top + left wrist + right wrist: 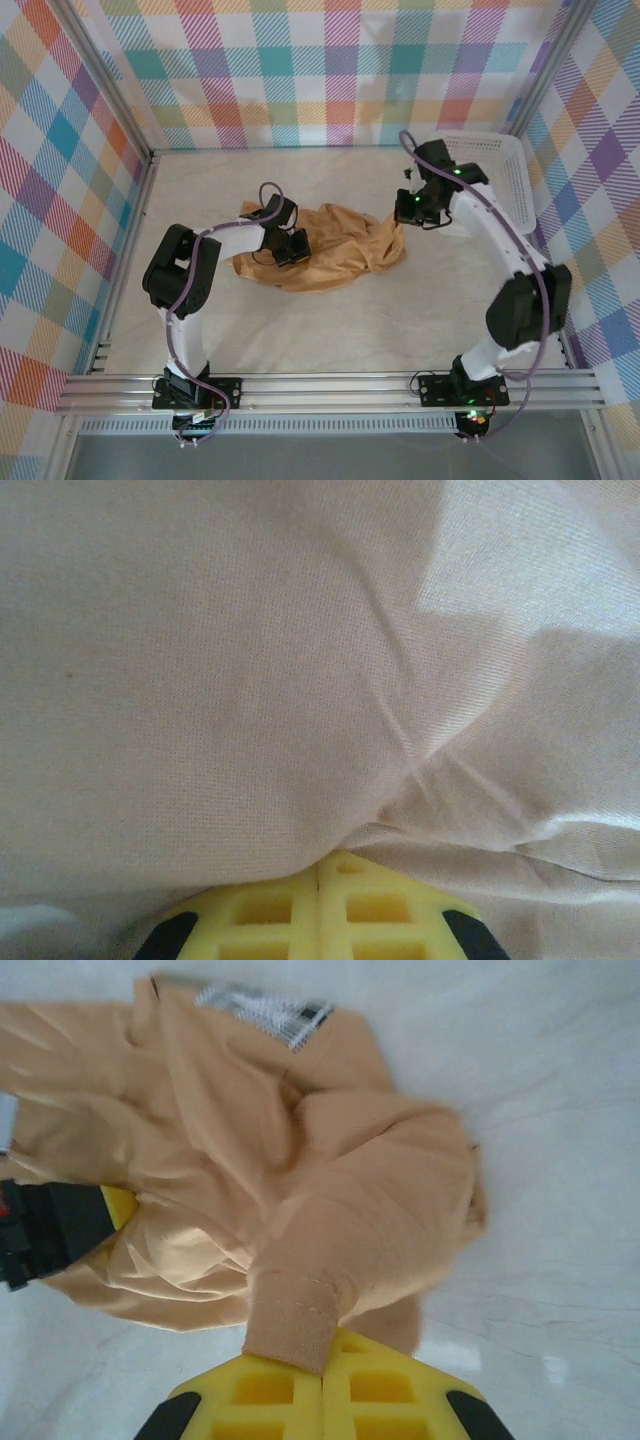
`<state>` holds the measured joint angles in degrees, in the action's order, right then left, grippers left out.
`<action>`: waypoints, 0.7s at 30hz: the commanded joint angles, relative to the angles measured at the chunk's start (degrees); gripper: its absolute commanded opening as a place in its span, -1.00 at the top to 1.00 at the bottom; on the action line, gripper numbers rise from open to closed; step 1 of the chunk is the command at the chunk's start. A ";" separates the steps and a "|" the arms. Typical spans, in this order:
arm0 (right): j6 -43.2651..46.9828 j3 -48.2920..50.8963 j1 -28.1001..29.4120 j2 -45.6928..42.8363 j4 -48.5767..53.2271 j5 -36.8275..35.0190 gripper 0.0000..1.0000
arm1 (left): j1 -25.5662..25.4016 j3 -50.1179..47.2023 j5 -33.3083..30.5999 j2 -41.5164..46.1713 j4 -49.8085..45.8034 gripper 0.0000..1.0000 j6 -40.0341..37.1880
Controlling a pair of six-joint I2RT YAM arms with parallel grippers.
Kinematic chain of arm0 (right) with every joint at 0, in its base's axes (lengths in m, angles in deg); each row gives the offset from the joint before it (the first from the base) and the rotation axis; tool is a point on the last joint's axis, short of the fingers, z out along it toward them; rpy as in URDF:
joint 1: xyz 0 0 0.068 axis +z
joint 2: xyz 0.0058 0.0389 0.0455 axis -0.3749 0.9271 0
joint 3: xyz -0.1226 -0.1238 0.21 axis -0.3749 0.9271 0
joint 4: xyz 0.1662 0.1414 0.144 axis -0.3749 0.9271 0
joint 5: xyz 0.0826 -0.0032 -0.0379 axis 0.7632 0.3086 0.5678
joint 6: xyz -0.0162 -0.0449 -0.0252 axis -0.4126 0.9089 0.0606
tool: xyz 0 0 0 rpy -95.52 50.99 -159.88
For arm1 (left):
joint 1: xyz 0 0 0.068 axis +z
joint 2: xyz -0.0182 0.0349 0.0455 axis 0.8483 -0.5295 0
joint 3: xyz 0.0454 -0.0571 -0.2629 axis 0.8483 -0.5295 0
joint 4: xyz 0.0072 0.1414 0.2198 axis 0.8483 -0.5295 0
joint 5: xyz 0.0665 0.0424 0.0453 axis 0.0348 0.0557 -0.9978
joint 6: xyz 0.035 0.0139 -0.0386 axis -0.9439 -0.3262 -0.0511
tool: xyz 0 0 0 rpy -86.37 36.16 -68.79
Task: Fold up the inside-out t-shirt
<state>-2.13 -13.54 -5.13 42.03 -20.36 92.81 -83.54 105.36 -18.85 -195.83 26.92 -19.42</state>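
My left claw (pixel 290 247) sits low on the left part of the inside-out t-shirt (pixel 340 250). From its wrist camera, my 2 yellow fingers (pixel 270 910) are pressed flat together, and tan fabric (pixel 250 680) puckers into creases right at their tips (pixel 318 865), so I am closed on a pinch of the shirt there. The shirt lies crumpled in 1 heap on the pale tabletop (pixel 350 320), near the middle, between my 2 arms.

My right claw (pixel 405 212) is at the heap's right edge. In its wrist view the fingers meet with no gap (pixel 322 1360), and a stitched hem band of the shirt (pixel 300 1160) is clamped between them, the cloth bunching up from that point. A small white label (pixel 265 1005) shows at the far edge of the garment, and my other claw's black-and-yellow tip (pixel 60 1225) is in the fabric at the left. Bare tabletop (pixel 560 1110) lies beside it. A white mesh basket (pixel 505 170) stands in the far right corner, apart from the shirt.
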 commanded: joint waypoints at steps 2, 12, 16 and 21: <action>0.31 0.33 0.00 9.87 -5.01 5.70 0.99 | -0.53 -2.76 -4.50 -1.21 -6.58 1.00 -0.44; 1.54 -8.98 -1.08 22.16 -0.69 -20.28 0.55 | -1.72 -2.93 -4.76 -0.12 -7.03 1.00 -0.40; 0.97 -6.77 -0.78 17.11 0.91 -20.04 0.38 | -1.88 -2.02 -4.46 -0.66 -7.27 1.00 -0.35; -1.73 0.75 1.38 6.95 -3.14 -11.34 0.49 | -2.25 -0.52 -4.43 -1.43 -8.00 1.00 -0.57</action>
<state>-1.94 -15.57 -5.22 55.49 -22.83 76.61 -85.05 105.27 -20.79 -195.19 26.31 -19.42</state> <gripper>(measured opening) 0.268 0.049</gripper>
